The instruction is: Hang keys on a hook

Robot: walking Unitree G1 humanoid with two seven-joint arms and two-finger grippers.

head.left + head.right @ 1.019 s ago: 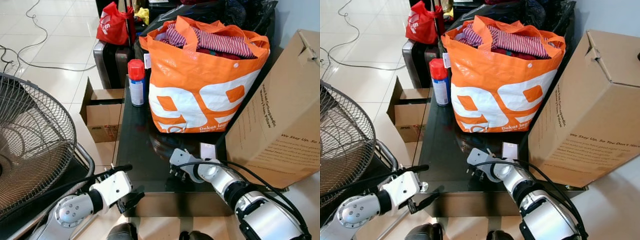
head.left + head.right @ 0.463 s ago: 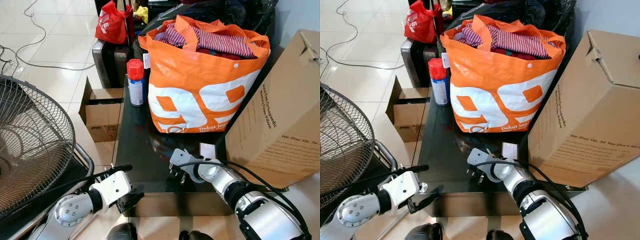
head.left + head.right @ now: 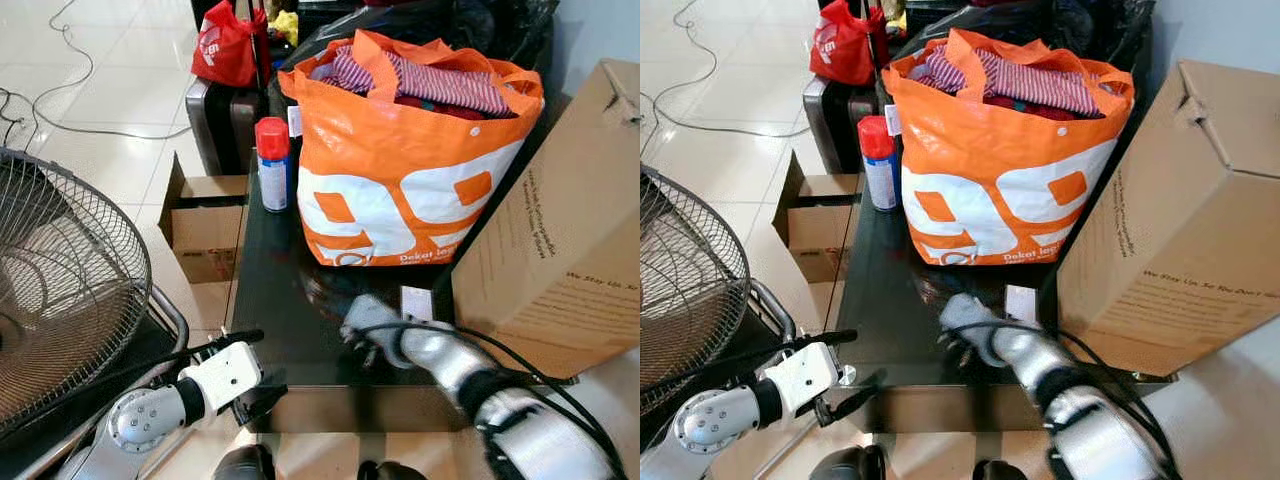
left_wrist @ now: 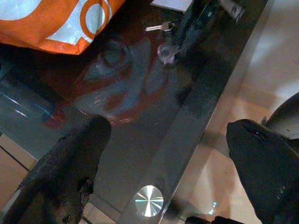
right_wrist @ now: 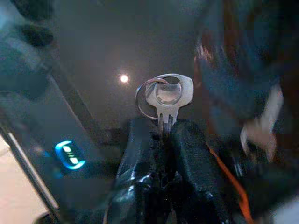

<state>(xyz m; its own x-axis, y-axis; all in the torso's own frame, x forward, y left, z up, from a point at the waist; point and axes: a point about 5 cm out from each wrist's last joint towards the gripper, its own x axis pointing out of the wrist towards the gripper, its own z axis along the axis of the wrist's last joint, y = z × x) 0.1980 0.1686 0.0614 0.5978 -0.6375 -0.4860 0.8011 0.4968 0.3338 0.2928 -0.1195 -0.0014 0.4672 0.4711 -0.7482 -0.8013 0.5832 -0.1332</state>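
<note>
Right wrist view shows the right gripper [image 5: 161, 135] clenched on a silver metal key with a split ring [image 5: 164, 95] above the dark glass table [image 3: 290, 330], while the left gripper [image 4: 163, 154] hangs spread at the table's near edge.

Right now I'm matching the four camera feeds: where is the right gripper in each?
Left eye view: right gripper, blurred, over the glass table, before the orange bag.
Right eye view: the gripper low centre, before that bag.
Left wrist view: its dark fingers beyond the bag's corner.
Right wrist view: its fingers shut on the key.
Shared landmark: the orange bag.
</note>
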